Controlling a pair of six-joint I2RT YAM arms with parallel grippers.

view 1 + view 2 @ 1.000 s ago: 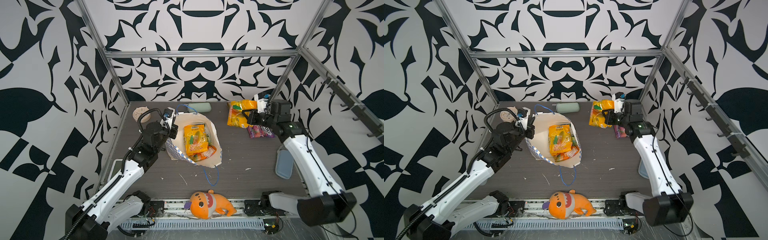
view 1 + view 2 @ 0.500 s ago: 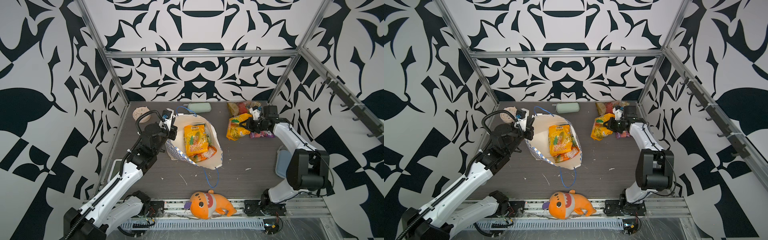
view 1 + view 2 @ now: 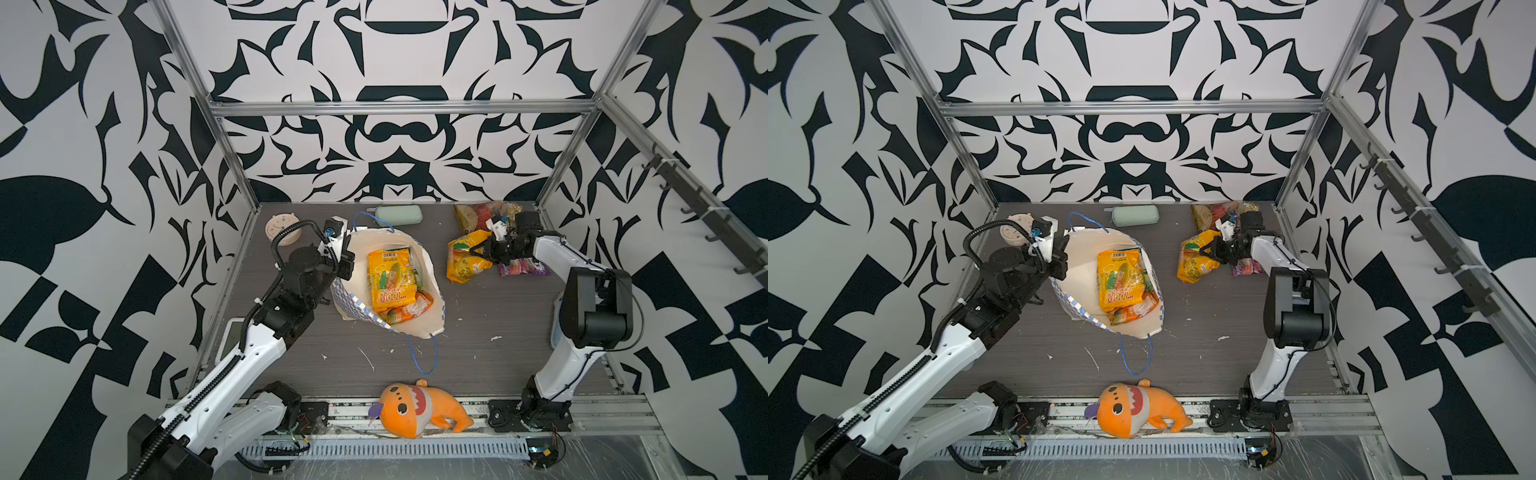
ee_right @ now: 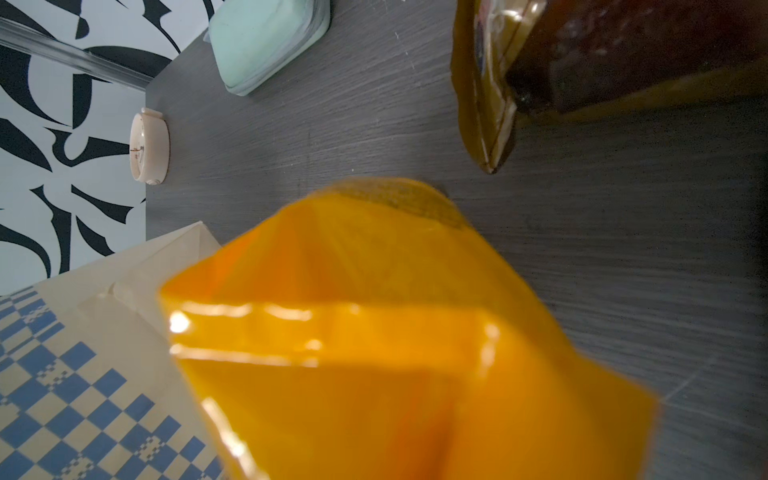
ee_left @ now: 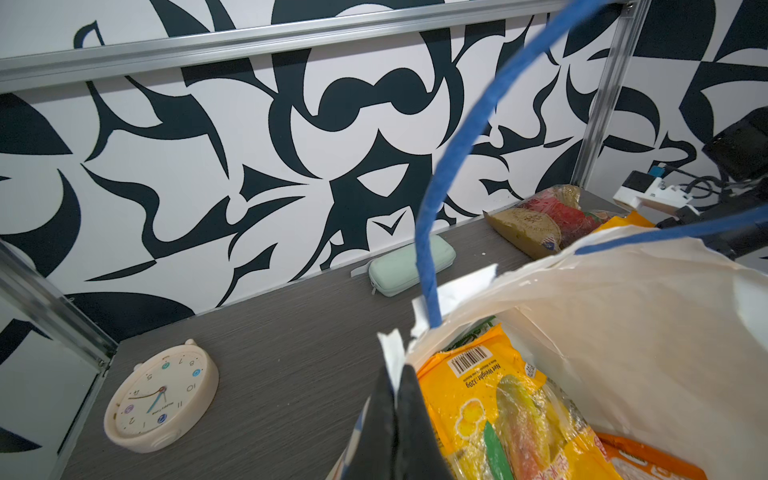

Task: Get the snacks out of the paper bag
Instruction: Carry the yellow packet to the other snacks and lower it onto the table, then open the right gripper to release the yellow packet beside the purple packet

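Left pincer (image 5: 397,390) clamps the bag's (image 3: 432,286) left rim near the surface's (image 3: 498,357) middle (packets (image 3: 392,282) lie inside, the top one yellow). Right pincer (image 3: 478,251) grips a yellow packet (image 3: 461,266) toward the back-right corner, just beside a purple packet (image 3: 524,270) on the surface.

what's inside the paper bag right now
Inside the paper bag a yellow-orange packet lies on top, with an orange packet poking out beneath it. Whatever lies under those two is covered.
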